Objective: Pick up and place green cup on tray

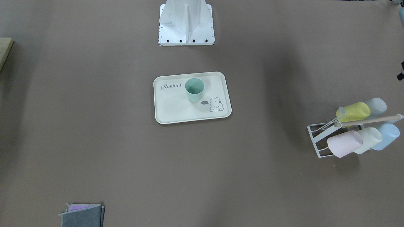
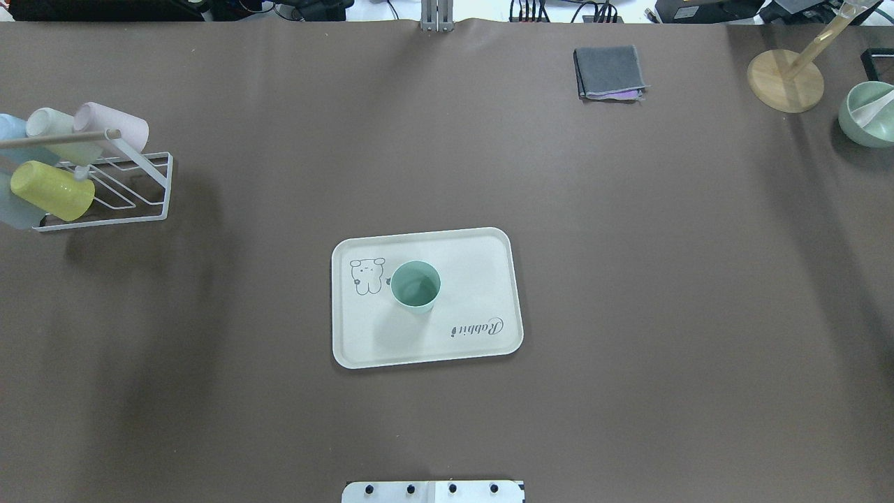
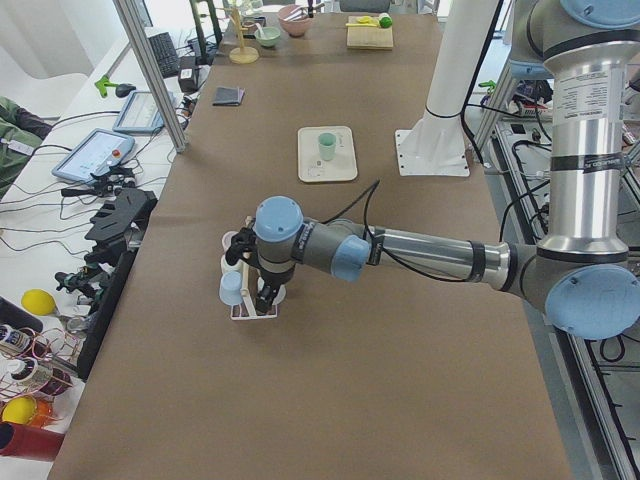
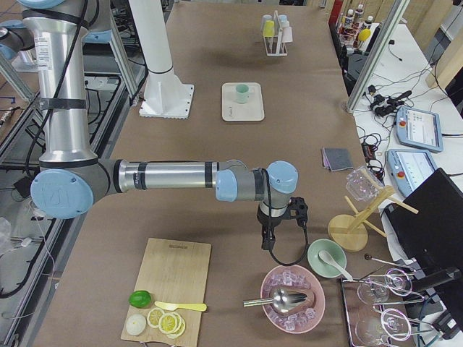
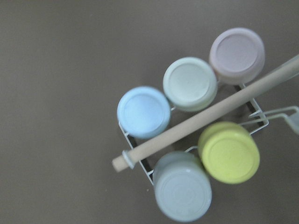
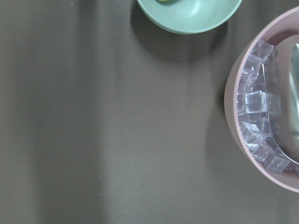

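The green cup [image 1: 194, 90] stands upright on the cream tray [image 1: 176, 110] at the table's middle, between the "Rabbit" script and the bunny drawing. Cup [image 2: 415, 285] and tray [image 2: 482, 258] also show in the overhead view, with no arm near them. My left gripper [image 3: 262, 300] shows only in the exterior left view, hanging over the cup rack [image 3: 240, 290]; it is open. My right gripper [image 4: 266, 242] shows only in the exterior right view, far from the tray, above the table by the bowls; it is open too.
The white wire rack [image 2: 140, 188] holds several pastel cups [image 5: 187, 84] under a wooden bar [image 5: 201, 121]. A folded grey cloth [image 2: 609, 72], a wooden stand [image 2: 785, 80] and a green bowl [image 2: 868, 113] sit at the far right. A pink ice bowl [image 6: 233, 107] lies under my right wrist.
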Controlling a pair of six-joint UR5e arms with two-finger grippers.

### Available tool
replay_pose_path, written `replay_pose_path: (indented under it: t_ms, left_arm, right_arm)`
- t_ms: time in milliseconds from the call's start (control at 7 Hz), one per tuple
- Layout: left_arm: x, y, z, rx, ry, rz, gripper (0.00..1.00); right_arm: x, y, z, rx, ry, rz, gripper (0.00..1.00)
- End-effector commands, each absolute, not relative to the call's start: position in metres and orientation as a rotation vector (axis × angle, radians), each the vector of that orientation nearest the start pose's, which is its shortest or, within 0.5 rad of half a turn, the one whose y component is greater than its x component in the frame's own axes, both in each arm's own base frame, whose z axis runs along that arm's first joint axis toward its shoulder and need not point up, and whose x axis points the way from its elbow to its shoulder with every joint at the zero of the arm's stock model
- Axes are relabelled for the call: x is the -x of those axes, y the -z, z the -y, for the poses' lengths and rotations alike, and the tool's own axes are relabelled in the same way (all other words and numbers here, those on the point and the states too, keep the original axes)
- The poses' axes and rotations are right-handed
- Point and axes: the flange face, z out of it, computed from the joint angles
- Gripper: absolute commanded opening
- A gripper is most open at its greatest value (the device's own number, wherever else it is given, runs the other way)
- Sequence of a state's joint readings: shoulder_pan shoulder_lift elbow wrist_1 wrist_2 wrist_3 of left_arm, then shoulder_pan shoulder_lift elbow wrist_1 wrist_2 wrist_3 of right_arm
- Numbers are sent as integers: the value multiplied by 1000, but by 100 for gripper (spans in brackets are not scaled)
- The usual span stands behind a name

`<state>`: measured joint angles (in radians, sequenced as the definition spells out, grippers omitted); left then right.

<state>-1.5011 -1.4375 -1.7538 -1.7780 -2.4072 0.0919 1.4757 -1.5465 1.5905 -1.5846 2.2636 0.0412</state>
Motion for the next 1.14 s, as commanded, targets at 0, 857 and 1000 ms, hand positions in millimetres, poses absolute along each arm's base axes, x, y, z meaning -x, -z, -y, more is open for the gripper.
replay_pose_path:
  t_ms: [0, 857, 1000]
  left_arm:
    - [41, -650, 414, -186, -252, -835, 99]
    - [84, -675, 405, -41, -72, -840, 99]
    - [87, -673, 403, -47, -65, -838, 99]
  right_arm:
    - [-17, -643, 507, 47, 29, 770, 100]
    - [-16, -644, 506, 78, -59, 782, 100]
    - [-16, -643, 507, 77, -60, 781, 100]
